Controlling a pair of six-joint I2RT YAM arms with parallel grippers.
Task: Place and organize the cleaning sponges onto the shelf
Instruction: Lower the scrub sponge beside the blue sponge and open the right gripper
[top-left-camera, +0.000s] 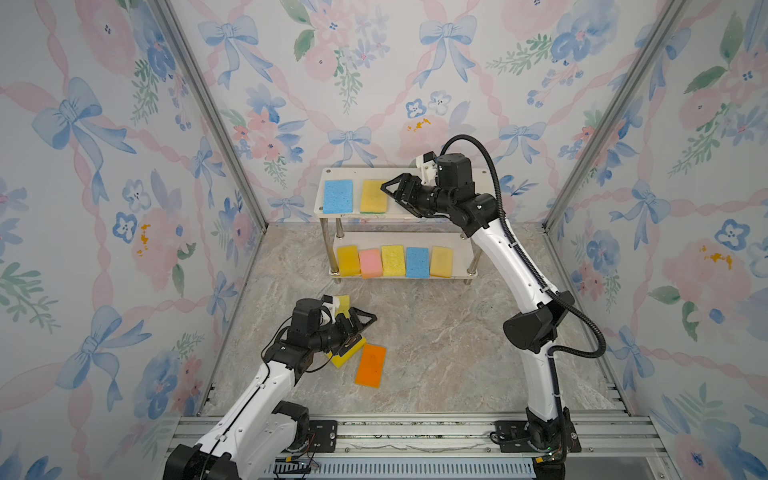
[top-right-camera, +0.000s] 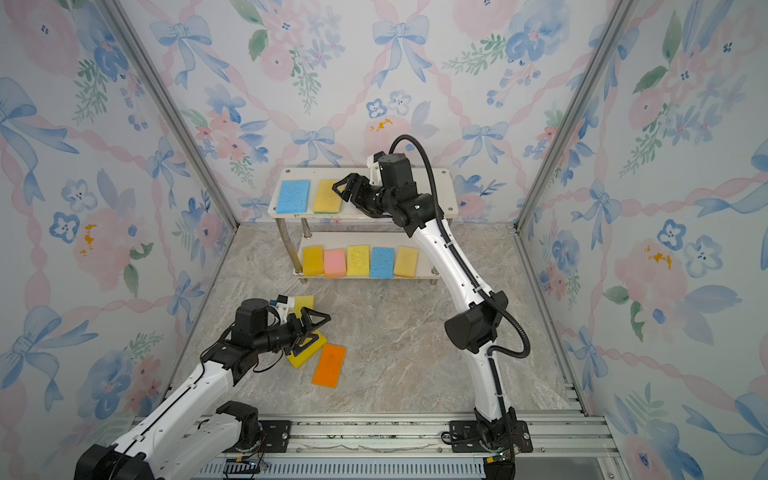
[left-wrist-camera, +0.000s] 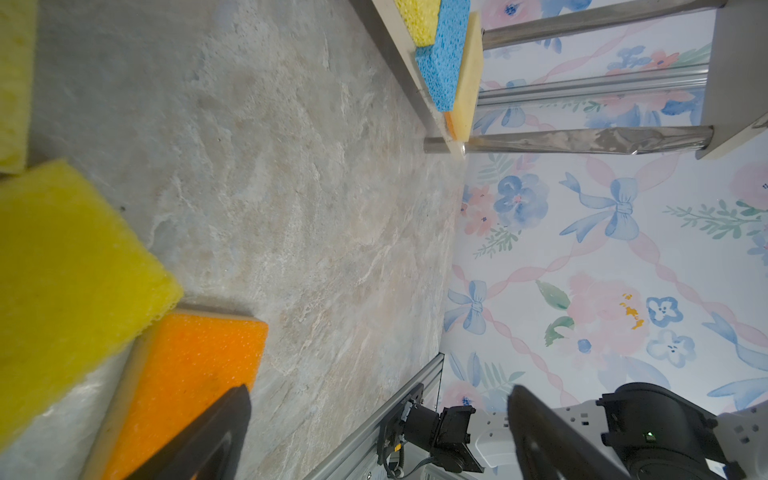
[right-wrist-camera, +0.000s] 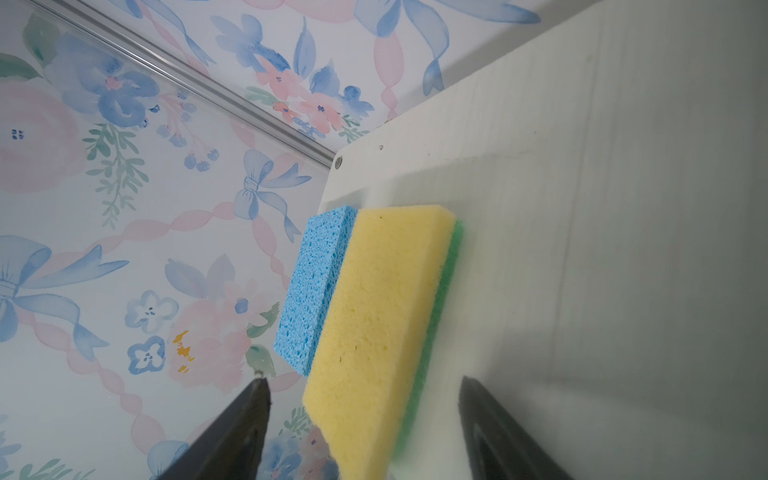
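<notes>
My right hand (top-left-camera: 387, 192) hangs over the shelf (top-left-camera: 357, 173), jaws part open at the right edge of the yellow sponge (top-left-camera: 372, 198). It lies flat on the top board, just beside the blue sponge (top-left-camera: 338, 196). To finish well I'd draw straight back and up, so neither finger drags it askew. Five sponges (top-left-camera: 392, 260) line the lower board. My left hand (top-left-camera: 368, 328), spread wide and empty, hovers over a bright yellow sponge (top-left-camera: 347, 359) just beside the orange sponge (top-left-camera: 371, 365). A pale yellow sponge (top-left-camera: 343, 303) lies near. Marbled tabletop (top-left-camera: 436, 332), flowered wallpaper (top-left-camera: 374, 62) on three sides.
</notes>
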